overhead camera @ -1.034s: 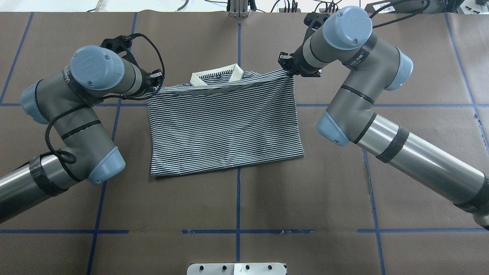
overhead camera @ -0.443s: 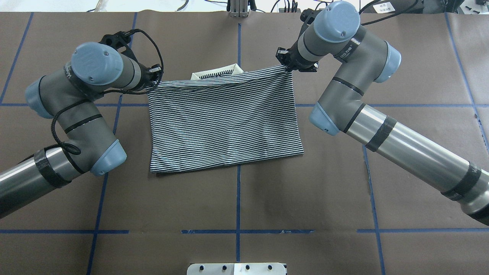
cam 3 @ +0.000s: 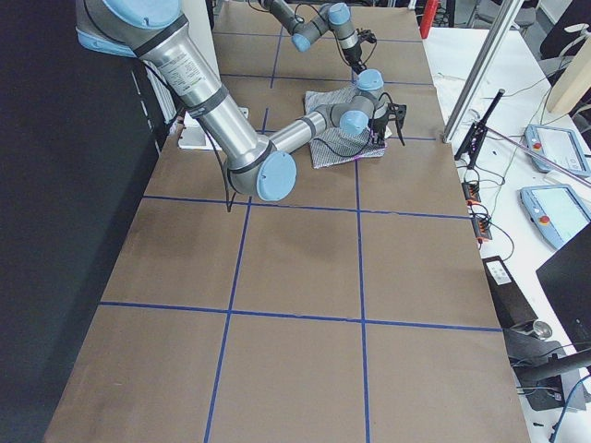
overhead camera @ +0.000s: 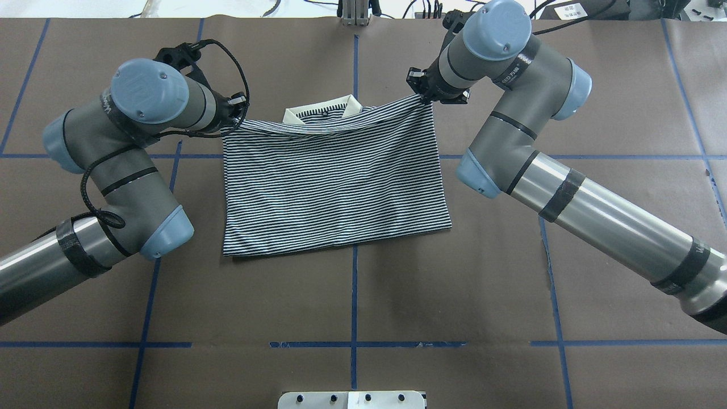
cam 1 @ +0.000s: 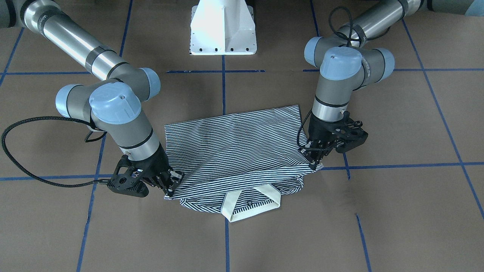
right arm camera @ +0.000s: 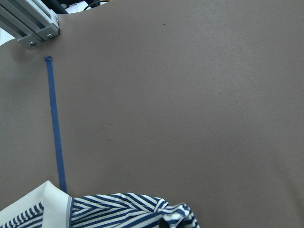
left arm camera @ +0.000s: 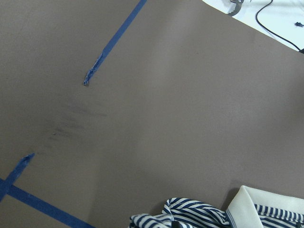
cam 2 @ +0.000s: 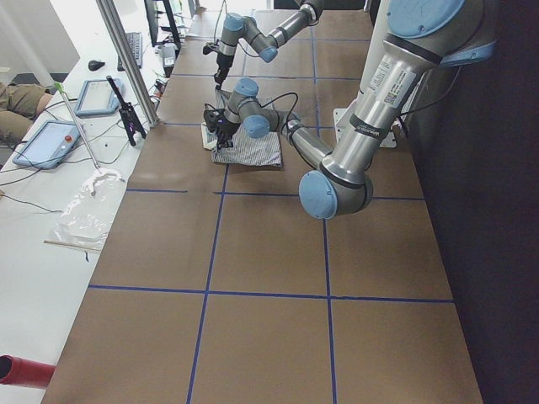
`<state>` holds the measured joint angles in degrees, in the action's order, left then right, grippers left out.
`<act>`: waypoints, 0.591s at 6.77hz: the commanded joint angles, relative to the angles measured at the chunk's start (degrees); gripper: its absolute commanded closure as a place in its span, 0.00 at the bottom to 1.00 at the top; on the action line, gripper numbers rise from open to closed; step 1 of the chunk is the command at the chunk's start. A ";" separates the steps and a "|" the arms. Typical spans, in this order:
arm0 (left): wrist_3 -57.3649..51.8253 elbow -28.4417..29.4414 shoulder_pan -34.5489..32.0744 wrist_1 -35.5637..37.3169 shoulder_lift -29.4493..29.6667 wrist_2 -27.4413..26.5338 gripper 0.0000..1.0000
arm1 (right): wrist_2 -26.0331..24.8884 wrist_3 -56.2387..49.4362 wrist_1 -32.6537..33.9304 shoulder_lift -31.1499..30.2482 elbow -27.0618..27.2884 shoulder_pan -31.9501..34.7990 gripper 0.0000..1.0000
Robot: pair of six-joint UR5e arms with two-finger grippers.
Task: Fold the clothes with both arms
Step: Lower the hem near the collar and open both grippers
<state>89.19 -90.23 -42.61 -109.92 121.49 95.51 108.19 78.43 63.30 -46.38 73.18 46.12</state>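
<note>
The striped shirt [overhead camera: 335, 182] is laid folded on the brown table [overhead camera: 454, 284], near its middle, with the cream collar [overhead camera: 324, 108] showing at the far edge. One far corner of the upper layer is pinched by the left gripper [overhead camera: 230, 116], the other by the right gripper [overhead camera: 423, 94]. That edge is held slightly raised above the collar. The fingertips are partly hidden by cloth, so both grips only appear closed.

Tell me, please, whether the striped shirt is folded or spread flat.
Folded: the shirt lies doubled, left gripper and right gripper pinching the top layer's corners by the collar.
</note>
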 commanded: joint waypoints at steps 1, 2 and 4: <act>0.11 0.06 0.16 -0.12 0.15 -0.06 0.31 | 0.00 -0.03 -0.02 0.14 0.03 -0.15 0.72; 0.11 0.06 0.16 -0.12 0.15 -0.06 0.14 | 0.00 -0.03 -0.02 0.15 0.04 -0.15 0.30; -0.07 -0.03 0.16 -0.12 0.15 -0.06 0.01 | 0.44 -0.29 0.07 -0.03 -0.05 -0.15 0.00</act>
<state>89.18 -90.23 -42.46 -110.04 121.64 95.45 108.31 78.26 63.34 -46.35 73.17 45.97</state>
